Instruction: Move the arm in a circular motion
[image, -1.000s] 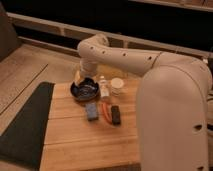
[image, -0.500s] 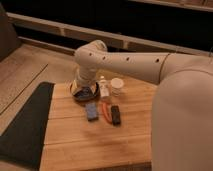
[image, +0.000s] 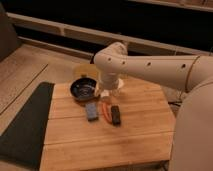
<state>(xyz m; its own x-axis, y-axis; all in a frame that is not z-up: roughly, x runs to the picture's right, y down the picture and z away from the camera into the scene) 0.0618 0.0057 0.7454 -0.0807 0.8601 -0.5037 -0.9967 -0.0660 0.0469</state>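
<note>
The arm (image: 150, 65) is cream-white and thick, with a row of small dark holes. It reaches in from the right across the back of the wooden table (image: 110, 142). Its rounded elbow (image: 112, 56) bends downward. The gripper (image: 106, 92) hangs at the lower end, just right of the black bowl (image: 82, 89) and well above the table's back part. The arm's big shoulder segment (image: 195, 130) fills the right edge of the view.
On the table lie a blue sponge (image: 91, 111), an orange item (image: 105, 111) and a small black item (image: 116, 115). A yellow object (image: 82, 71) sits behind the bowl. A dark mat (image: 25, 125) lies left of the table, and a dark wall runs behind.
The elbow has swung to the right and slightly lower, and the gripper now partly covers the white cup behind the table items. The things on the table have not moved.
</note>
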